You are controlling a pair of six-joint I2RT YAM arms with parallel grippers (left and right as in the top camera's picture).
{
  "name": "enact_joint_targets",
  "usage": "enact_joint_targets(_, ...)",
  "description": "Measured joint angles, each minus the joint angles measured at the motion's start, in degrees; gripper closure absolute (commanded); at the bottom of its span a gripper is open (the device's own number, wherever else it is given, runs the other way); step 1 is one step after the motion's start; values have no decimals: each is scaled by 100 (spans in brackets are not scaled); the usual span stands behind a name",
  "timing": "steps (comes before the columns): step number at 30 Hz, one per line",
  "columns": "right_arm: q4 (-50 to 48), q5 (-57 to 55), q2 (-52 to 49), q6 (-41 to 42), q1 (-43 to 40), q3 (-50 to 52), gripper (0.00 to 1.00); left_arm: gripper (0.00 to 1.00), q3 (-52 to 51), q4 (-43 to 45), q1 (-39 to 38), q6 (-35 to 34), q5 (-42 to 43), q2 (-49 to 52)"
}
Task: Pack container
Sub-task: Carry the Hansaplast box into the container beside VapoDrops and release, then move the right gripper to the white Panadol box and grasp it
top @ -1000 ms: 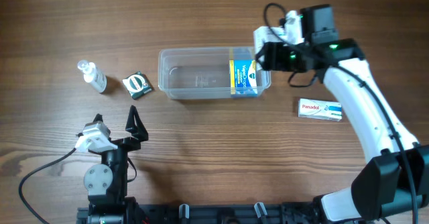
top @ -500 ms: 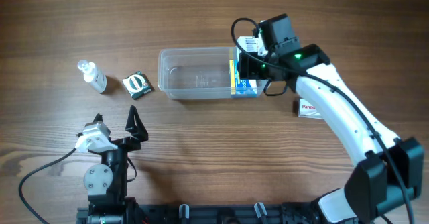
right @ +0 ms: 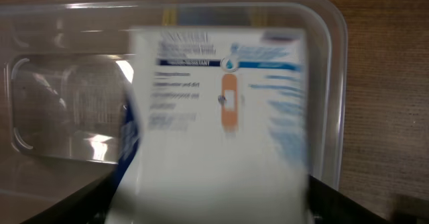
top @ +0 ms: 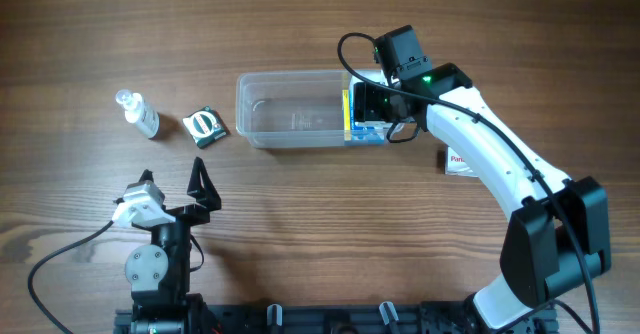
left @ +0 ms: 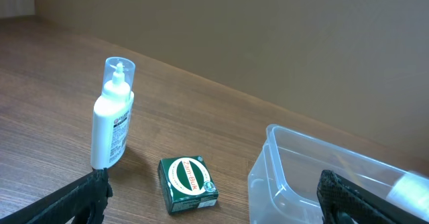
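Two boxes in the tub, three items not yet packed.
Clear container (top: 280,124) sits mid-table. The plaster box (right: 221,117) is tucked at its right end, probably to keep floor space free for the rest. Right gripper (top: 372,101) hangs over it with its fingers close either side; can't tell if it's clamped or released. Left gripper (top: 175,182) is parked, jaws wide, empty. Spray bottle (left: 112,113) and green Zam-Buk box (left: 188,184) sit left of the tub, and a small white box (top: 455,161) is half under the right arm.
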State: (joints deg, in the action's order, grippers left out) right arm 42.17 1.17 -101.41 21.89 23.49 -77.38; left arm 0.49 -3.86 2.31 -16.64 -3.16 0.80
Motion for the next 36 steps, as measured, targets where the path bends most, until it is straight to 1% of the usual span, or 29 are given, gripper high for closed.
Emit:
enact_joint_targets(17,-151,9,17,-59,0,-17,11,0,0,0,0,2,0,0)
enact_joint_targets(22,197,4,361,-138,-9,-136,5,0,0,0,0,0,0,0)
enact_joint_targets(23,389,2,750,-142,-76,-212,4,0,0,0,0,0,0,0)
enact_joint_targets(25,732,4,1108,-160,-256,-310,0,0,0,0,0,0,0,0)
enact_joint_targets(28,1318,4,1478,-131,-778,-378,0,0,0,0,0,0,0,0)
enact_joint_targets(31,1834,-4,1543,-11,-1392,-387,0,0,0,0,0,0,0,0)
enact_joint_targets(36,2076,-13,1513,466,-2006,-170,0,0,0,0,0,0,0,0)
